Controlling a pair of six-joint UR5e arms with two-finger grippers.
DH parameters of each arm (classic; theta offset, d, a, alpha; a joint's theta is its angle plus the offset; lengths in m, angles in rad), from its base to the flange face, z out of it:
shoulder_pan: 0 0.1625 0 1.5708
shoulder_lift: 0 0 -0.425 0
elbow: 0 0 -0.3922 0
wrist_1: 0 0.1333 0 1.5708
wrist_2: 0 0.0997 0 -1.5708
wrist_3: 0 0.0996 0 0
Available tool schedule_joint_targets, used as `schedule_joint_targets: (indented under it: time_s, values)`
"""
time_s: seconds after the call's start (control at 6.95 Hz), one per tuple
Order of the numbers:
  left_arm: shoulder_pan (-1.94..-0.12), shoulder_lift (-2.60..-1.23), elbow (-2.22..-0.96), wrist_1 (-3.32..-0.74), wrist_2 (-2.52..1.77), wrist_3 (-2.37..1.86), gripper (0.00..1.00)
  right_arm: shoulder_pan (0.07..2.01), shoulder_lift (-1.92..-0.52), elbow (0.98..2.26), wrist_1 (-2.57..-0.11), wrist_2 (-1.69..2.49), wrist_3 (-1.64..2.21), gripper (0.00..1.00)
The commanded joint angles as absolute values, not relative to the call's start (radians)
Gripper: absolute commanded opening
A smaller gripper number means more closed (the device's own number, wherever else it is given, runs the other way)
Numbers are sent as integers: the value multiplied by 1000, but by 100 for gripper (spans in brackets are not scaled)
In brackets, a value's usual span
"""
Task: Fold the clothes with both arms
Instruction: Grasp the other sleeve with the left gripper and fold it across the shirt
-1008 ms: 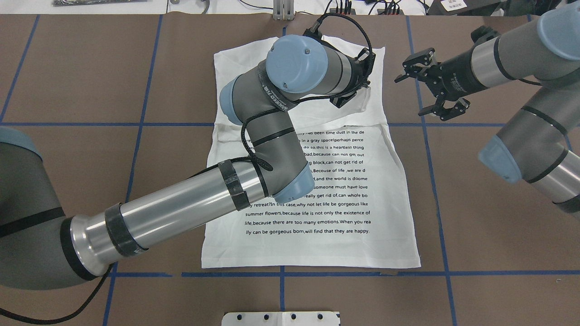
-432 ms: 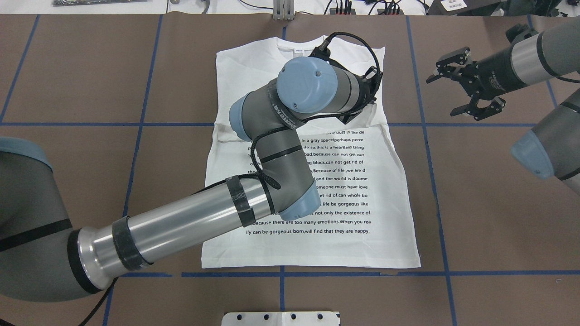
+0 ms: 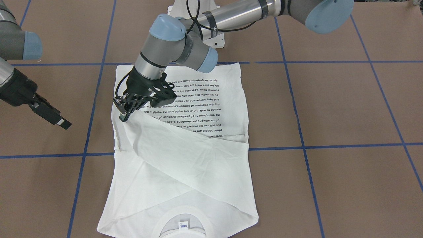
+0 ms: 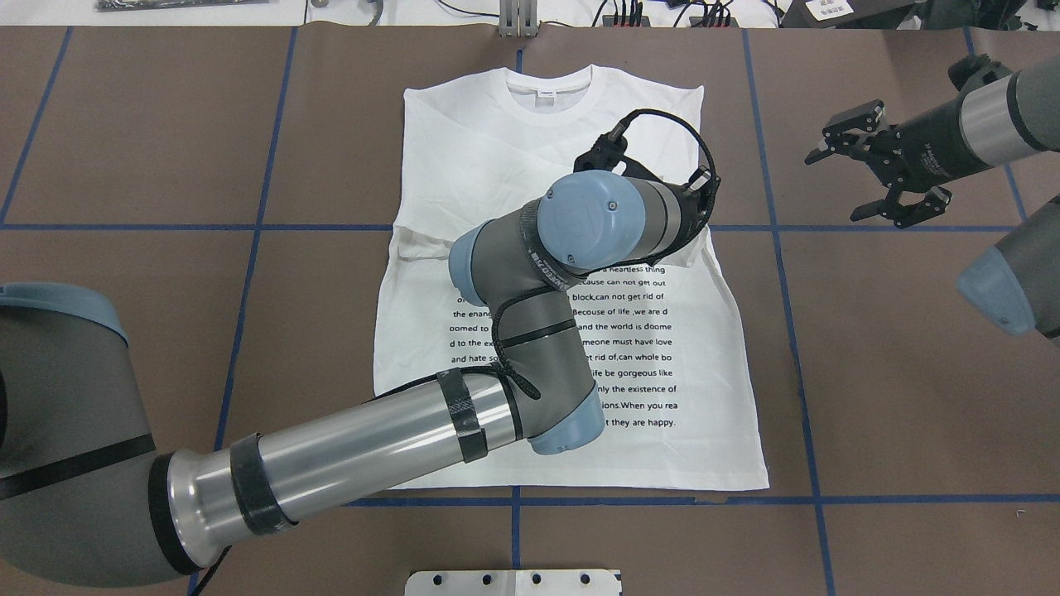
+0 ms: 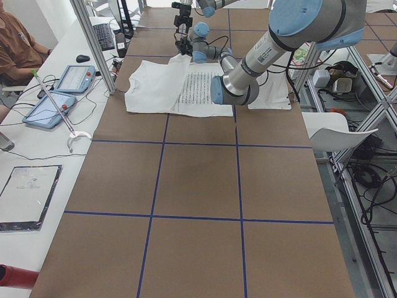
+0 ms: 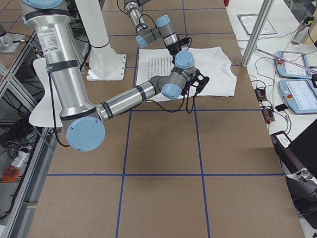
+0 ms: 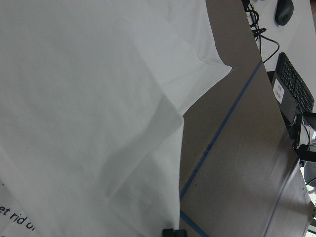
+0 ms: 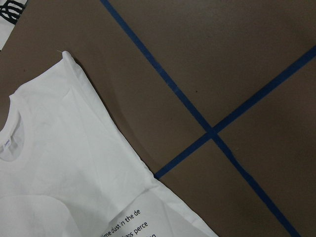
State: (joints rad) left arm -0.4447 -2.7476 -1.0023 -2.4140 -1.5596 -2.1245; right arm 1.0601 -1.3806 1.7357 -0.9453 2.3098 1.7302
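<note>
I judge I'm mid sleeve-fold: my left hand [image 3: 125,116] pinches the white shirt [image 3: 198,99] by its sleeve [image 3: 172,145], right hand [image 4: 833,189] released. Next I'd lay it flat and let go.

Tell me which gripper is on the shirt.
The left gripper, pinching a raised fold of the shirt; the right gripper hangs open off to the side.

Robotics lab: two robot arms [image 4: 356,447] over a brown-papered table [image 5: 198,180] with blue tape grid [image 5: 239,174], aluminium frame posts [image 5: 93,40], teach pendants [image 5: 74,79], keyboard [image 5: 104,36], trailing cables [image 5: 370,177], seated person [image 5: 15,46] alongside.
</note>
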Motion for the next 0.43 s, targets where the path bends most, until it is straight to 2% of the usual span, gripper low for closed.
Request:
schedule_joint_targets:
  time_s: [0.0, 0.29]
  values:
    - [-436, -2775, -934, -2474, -1505, -2123, 0, 1062, -1385, 1732, -946, 2306, 1724, 100]
    - [-449, -2796, -930, -2541, -1407, -2125, 0, 1062, -1387, 1735, -946, 2298, 1724, 100]
